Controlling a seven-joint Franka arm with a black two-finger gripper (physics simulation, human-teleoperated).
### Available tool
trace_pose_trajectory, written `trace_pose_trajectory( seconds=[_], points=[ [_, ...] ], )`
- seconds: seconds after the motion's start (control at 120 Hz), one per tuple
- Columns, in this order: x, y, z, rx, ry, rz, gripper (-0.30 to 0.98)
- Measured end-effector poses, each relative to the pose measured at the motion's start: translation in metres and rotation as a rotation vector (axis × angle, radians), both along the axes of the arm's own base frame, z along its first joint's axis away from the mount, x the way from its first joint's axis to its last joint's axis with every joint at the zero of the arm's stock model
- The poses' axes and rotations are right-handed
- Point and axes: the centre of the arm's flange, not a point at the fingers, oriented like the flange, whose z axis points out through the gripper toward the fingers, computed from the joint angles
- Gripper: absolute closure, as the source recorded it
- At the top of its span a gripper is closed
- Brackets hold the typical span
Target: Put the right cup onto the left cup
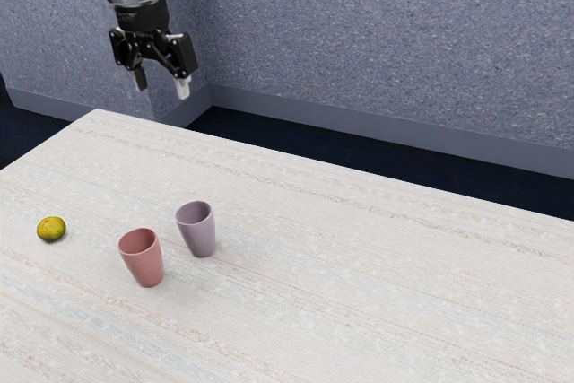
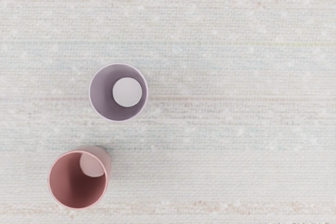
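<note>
High above the table's far side hangs my gripper (image 1: 162,91), its two fingers apart with nothing between them. A purple cup (image 1: 198,230) and a pink cup (image 1: 143,259) stand upright on the table, mouths up and close together without touching. The pink one is nearer the exterior view's left and its camera. Looking down from my hand, the purple cup (image 2: 118,92) and the pink cup (image 2: 79,179) both show their insides, with nothing in them.
A yellow-green round fruit (image 1: 51,229) lies on the table (image 1: 377,284) beyond the pink cup, toward the exterior view's left. A speckled blue-grey wall (image 1: 377,42) rises behind the table.
</note>
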Motion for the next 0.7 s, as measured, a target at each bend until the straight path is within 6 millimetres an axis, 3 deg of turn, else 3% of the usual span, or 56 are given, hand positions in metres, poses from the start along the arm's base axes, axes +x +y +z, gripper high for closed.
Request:
trace_pose_trajectory(
  seconds=[0.2, 0.4, 0.542, 0.7],
  points=[
    [0.001, -0.015, -0.002, 0.001, 0.001, -0.027, 0.02],
    [0.007, 0.002, -0.021, 0.009, 0.036, 0.000, 0.02],
    [0.018, 0.014, -0.057, 0.011, 0.080, 0.021, 0.02],
    [0.033, -0.004, -0.105, 0.015, 0.102, -0.012, 0.03]
  ],
)
